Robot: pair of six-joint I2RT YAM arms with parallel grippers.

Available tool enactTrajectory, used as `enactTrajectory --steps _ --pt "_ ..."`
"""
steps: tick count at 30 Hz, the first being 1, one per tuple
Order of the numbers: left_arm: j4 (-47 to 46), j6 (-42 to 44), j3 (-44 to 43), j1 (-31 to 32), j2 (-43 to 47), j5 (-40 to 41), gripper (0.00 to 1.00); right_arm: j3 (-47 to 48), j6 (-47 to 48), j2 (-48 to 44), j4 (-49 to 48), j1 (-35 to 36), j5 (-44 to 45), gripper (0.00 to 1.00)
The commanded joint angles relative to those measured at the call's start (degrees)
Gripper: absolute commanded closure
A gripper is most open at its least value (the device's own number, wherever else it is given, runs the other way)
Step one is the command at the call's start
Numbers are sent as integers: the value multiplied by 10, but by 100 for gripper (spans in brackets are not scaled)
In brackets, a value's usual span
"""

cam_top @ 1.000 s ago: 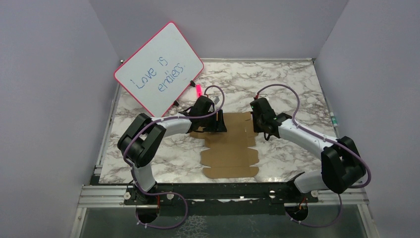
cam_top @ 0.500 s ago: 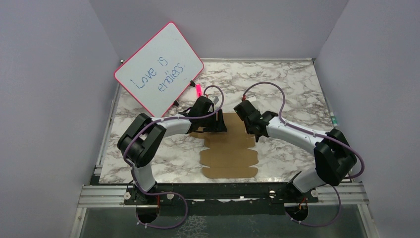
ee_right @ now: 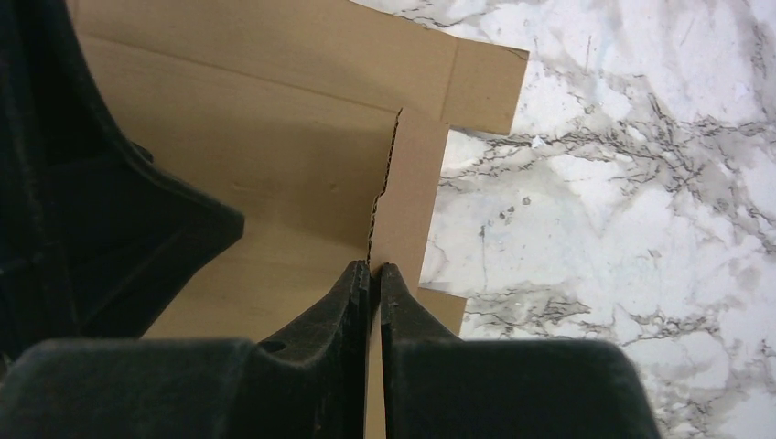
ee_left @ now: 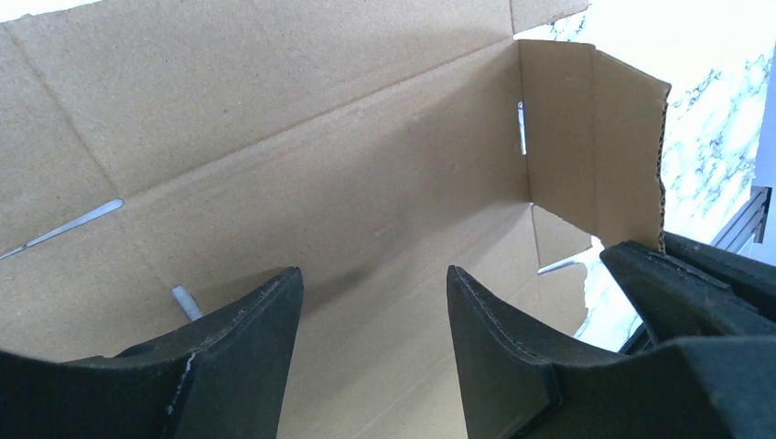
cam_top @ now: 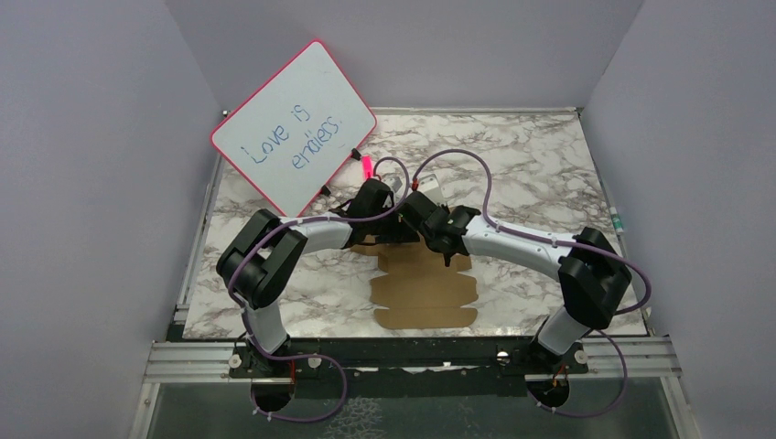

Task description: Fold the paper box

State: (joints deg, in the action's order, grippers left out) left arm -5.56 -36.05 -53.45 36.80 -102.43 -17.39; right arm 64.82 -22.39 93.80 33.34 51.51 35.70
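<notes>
Brown die-cut cardboard paper box (cam_top: pixel 425 293) lies centred on the marble desk (cam_top: pixel 549 174). At its 12 o'clock end, left fingers (ee_left: pixel 265 320) stand parted, holding nothing; right fingers (ee_right: pixel 359 293) pinch its raised flap.

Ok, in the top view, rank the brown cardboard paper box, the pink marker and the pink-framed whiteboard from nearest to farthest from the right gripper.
1. Brown cardboard paper box: its raised flap sits between the right gripper's fingers.
2. Pink marker: behind, to the left.
3. Pink-framed whiteboard: far left corner, propped up.
</notes>
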Motion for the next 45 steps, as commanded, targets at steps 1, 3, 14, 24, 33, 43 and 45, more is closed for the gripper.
enactTrajectory --steps 1,3,14,24,33,43,45 --pt "15 0 22 2 -7 4 39 10 -27 16 9 12 -19 88" --pt "16 0 23 2 -3 7 39 5 -28 9 4 12 -20 87" --pt "79 28 12 -5 76 50 37 -22 -2 -49 -4 9 23 70" --pt "145 42 51 -47 184 82 35 -34 99 -93 -66 -46 -78 57" --pt "168 38 104 -80 231 71 34 -1 190 -47 -130 -162 -292 36" --pt "165 43 52 -103 184 60 38 82 248 83 -144 -258 -560 26" --pt "156 41 32 -115 155 48 40 96 254 103 -141 -262 -584 25"
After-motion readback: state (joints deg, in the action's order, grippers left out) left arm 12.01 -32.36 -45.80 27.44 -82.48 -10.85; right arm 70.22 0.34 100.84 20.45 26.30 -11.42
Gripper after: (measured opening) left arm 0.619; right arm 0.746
